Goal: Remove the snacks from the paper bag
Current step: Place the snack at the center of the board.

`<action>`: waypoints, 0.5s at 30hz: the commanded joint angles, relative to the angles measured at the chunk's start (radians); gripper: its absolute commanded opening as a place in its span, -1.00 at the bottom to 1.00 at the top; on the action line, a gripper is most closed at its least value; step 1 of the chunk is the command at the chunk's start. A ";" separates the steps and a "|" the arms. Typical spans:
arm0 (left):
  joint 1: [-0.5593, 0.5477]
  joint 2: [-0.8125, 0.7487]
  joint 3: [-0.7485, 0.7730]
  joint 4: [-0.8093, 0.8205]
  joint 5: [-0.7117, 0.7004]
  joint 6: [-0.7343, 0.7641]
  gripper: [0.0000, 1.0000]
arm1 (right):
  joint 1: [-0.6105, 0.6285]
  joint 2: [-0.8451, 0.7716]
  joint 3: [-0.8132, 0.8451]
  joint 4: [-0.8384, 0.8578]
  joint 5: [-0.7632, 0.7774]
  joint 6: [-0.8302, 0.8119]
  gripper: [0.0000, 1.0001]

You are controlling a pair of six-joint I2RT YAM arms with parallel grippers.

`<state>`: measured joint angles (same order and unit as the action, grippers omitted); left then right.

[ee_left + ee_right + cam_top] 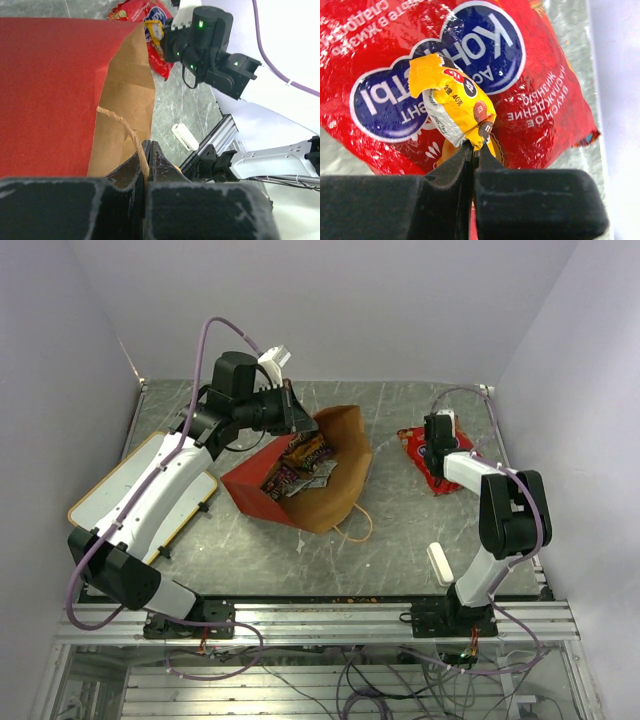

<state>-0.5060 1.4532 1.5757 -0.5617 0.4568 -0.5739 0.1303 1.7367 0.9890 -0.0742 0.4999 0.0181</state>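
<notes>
red paper bag lay on its side, wrappers inside, left gripper pinched on its handle, right gripper clamped a yellow wrapper above the red packet

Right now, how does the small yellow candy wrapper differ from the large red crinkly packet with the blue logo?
The large red crinkly packet is far bigger than the small yellow candy wrapper. The packet carries a blue logo; the wrapper is crumpled yellow. The packet lies on the grey table, the wrapper is pinched in the shut right gripper. Both are outside the red paper bag.
</notes>
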 commanded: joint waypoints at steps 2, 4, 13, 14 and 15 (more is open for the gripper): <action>-0.006 0.017 0.050 -0.014 0.030 0.031 -0.86 | -0.037 0.035 0.062 -0.051 0.096 -0.078 -1.00; -0.006 0.019 0.049 -0.015 0.030 0.034 -0.86 | -0.025 -0.007 0.062 -0.072 0.045 -0.079 -1.00; -0.006 0.019 0.050 -0.027 0.034 0.046 -0.86 | 0.214 -0.228 -0.112 -0.042 -0.018 -0.156 -1.00; -0.006 0.017 0.048 -0.026 0.033 0.046 -0.86 | 0.216 -0.220 -0.119 -0.044 -0.016 -0.157 -1.00; -0.006 0.014 0.045 -0.023 0.034 0.045 -0.86 | 0.219 -0.208 -0.121 -0.048 -0.005 -0.163 -1.00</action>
<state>-0.5060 1.4738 1.5921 -0.5758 0.4755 -0.5495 0.3473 1.5082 0.9047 -0.1242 0.4793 -0.1101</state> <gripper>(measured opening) 0.075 0.006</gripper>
